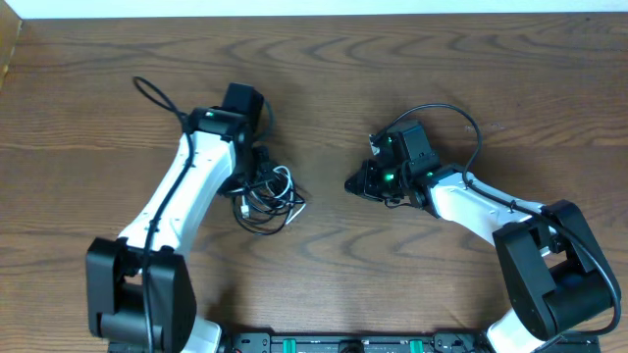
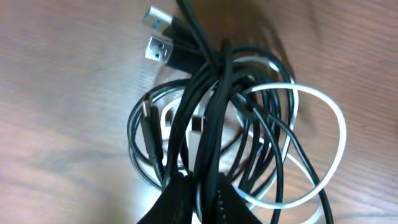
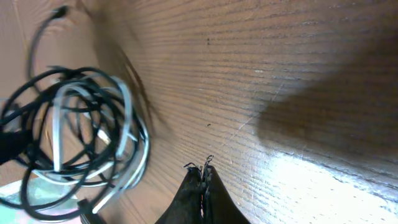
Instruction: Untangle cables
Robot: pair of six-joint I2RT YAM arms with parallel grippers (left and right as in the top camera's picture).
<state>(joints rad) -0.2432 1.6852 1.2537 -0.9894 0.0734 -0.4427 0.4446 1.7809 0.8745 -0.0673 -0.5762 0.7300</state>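
Cables [image 1: 263, 196]: one knotted bunch right at left gripper [image 2: 189, 194], clamped on a few black strands. Right gripper [image 3: 203, 177] closed, empty, bunch apart ahead of it. White cable [image 2: 324, 124] looped through blacks, USB plugs [image 2: 158, 34] poking free. Nothing separated yet, barely started

Two robot arms of matching build. The left arm [image 1: 182, 191] and right arm [image 1: 476, 204] each have a smooth white forearm shell and bulky black joint housings. Small green lights [image 1: 391, 157] glow on the right wrist, where a black wire [image 1: 469, 123] loops out. The left tool [image 2: 196, 190] and right tool [image 3: 202, 177] have dark, narrow fingers.
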